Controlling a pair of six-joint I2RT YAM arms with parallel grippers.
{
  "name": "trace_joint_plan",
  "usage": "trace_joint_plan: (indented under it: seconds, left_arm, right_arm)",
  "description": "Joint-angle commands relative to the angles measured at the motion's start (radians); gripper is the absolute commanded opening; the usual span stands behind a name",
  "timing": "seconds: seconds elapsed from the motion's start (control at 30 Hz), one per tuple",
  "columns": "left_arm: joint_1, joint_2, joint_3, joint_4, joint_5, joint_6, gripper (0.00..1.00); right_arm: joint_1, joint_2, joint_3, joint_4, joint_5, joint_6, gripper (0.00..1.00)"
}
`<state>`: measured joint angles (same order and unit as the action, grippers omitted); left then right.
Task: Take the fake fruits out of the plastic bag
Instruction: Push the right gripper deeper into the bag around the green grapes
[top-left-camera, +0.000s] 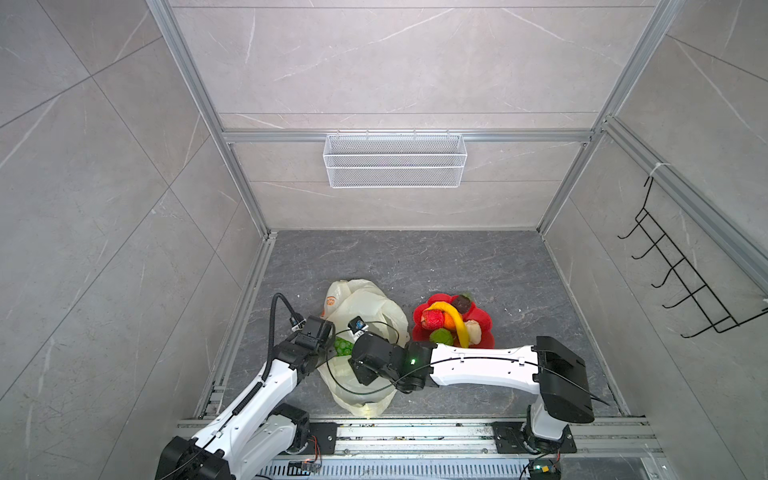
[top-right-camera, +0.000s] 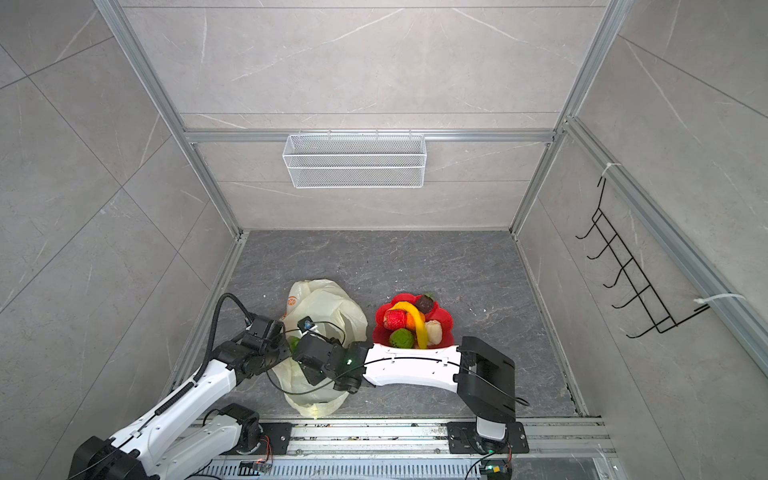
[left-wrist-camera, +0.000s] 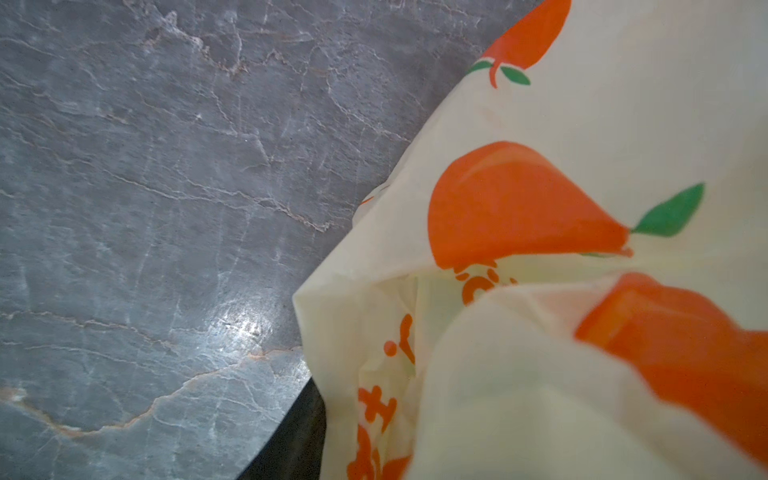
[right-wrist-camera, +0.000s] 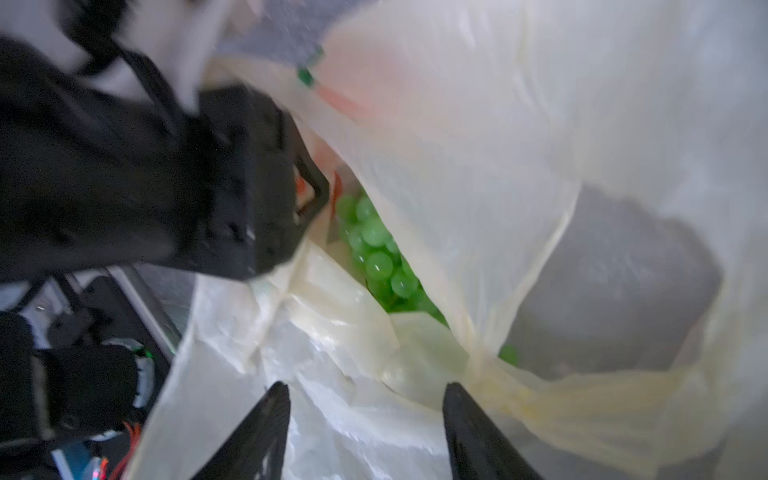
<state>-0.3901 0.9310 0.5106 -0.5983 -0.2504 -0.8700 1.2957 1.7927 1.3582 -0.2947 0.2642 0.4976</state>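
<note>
Holds right hand (right-wrist-camera: 365, 386) wide over bag (top-left-camera: 361, 303), grapes (right-wrist-camera: 378, 257) inside. Sets left hand (top-left-camera: 326, 336) at its 9 o'clock rim; cannot tell grip.

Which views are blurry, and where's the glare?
Right wrist view: motion-smeared, only the green plastic grape bunch fairly crisp. Left wrist view: near fold of the cream orange-printed plastic bag out of focus, glare on the grey stone tabletop. Both top views: sharp.
</note>
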Motion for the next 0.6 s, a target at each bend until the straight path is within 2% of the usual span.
trace_joint_plan:
  seconds: [0.0,0.17,0.57]
  left_arm:
    - [0.005,-0.027,-0.015,0.011,0.017,0.019,0.41]
    - [0.005,-0.081,-0.04,0.009,0.013,0.011,0.41]
    - [0.007,-0.093,-0.06,0.025,0.022,0.018,0.41]
  right_arm:
    - [-0.034,0.077,0.072,-0.065,-0.051,-0.038,0.62]
    - [-0.083,0.185,0.167,-0.066,-0.193,-0.01,0.62]
    - [-0.142,0.325,0.301,-0.143,-0.258,0.014,0.67]
